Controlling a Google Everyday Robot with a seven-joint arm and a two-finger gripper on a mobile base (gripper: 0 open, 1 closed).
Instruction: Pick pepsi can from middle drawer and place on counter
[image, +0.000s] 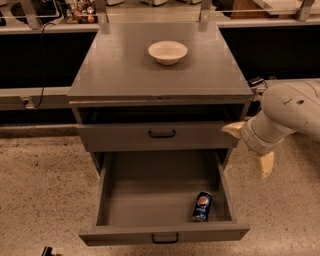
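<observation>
The pepsi can (202, 206) lies on its side in the front right corner of the open middle drawer (150, 197), which is pulled far out. The counter (120, 65) is the grey cabinet top above it. My gripper (249, 147) hangs to the right of the cabinet, beside the drawer's right wall and above floor level. It is open and empty, with one pale fingertip (233, 129) pointing at the cabinet and the other (265, 165) pointing down. The can is down and to the left of the gripper.
An off-white bowl (167, 51) stands at the back middle of the counter. A closed drawer front with a black handle (162, 133) sits above the open drawer. A pale ledge with metal posts (150, 15) runs behind. The floor (45, 200) is speckled.
</observation>
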